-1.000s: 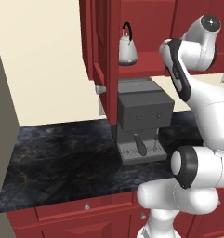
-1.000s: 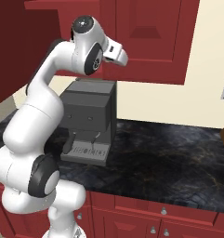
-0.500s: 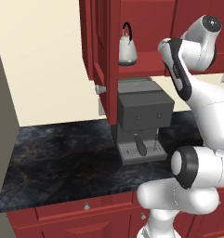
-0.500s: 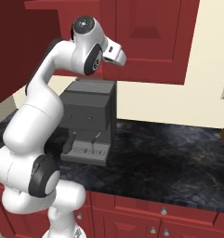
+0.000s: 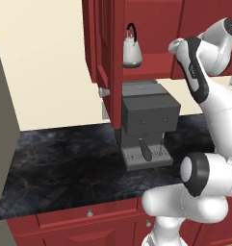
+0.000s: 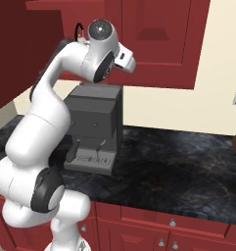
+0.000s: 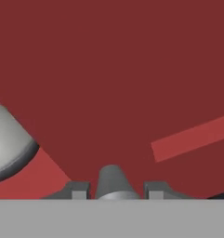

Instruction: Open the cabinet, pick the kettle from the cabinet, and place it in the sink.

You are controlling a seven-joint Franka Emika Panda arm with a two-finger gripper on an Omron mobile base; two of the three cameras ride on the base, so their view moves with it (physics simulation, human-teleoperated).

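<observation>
Centre the half-open pincer [image 7: 116, 189] on the small grey knob [image 7: 112, 179] between its tips — nothing gripped yet — then close firmly and pull along the door's arc. Look for the kettle [image 5: 132, 51] upright near the front edge of the cabinet [image 5: 104, 43] shelf: long axis vertical, handle arched on top, spout direction unclear.

A boxy grey coffee machine [image 5: 147, 122] stands on the dark marbled counter [image 5: 64, 163]
</observation>
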